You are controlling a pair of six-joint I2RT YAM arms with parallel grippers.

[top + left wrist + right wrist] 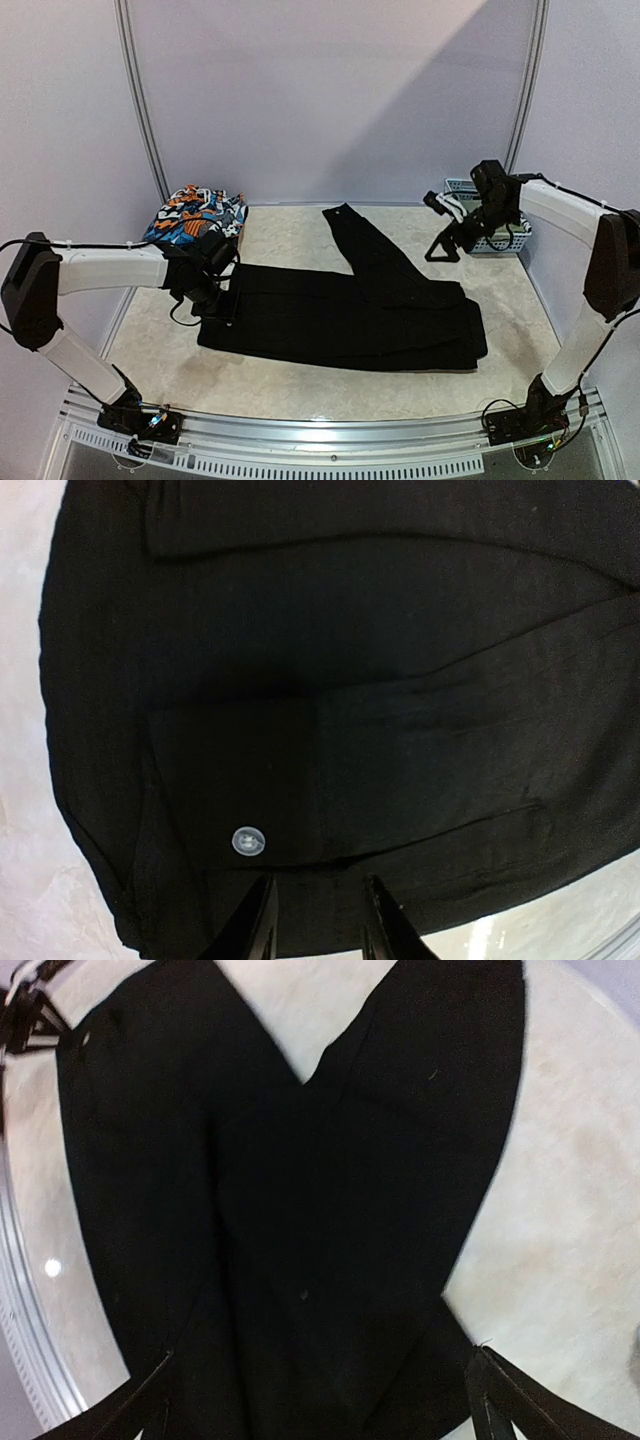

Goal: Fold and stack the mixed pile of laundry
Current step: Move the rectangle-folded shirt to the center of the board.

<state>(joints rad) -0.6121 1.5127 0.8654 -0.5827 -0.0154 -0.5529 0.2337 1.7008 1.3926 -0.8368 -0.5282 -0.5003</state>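
One garment | long-sleeved black shirt flat mid-table, one sleeve splayed toward the back | left gripper slightly parted over the folded-in cuff, by the button | right gripper wide apart, aloft, empty | best: pinch the stray sleeve, fold it in over the body

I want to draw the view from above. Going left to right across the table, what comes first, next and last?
Print pile → black shirt → blue basket.
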